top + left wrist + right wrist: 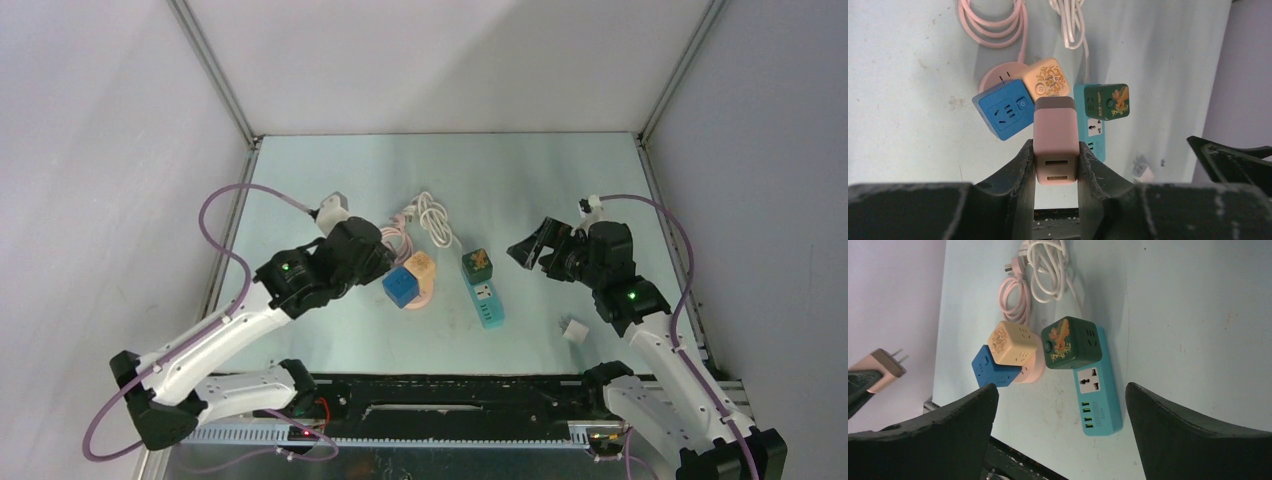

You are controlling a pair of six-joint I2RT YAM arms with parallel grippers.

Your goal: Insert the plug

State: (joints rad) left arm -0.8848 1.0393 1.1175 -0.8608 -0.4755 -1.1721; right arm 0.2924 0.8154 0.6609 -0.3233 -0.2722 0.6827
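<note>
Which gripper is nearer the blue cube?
Left. The left gripper, shut on the plug, sits just left of the blue cube; the right gripper hangs open beyond the strip.

On the pale table (330,170), a coiled pink cord (398,228) and a coiled white cord (433,213) lie just beside each other toward the far side, and a small white piece (575,331) sits alone near the front right.

No words, brands or numbers can be read. A power symbol is seen on the button of the blue cube socket (1004,109), left of the teal power strip (1093,135).
</note>
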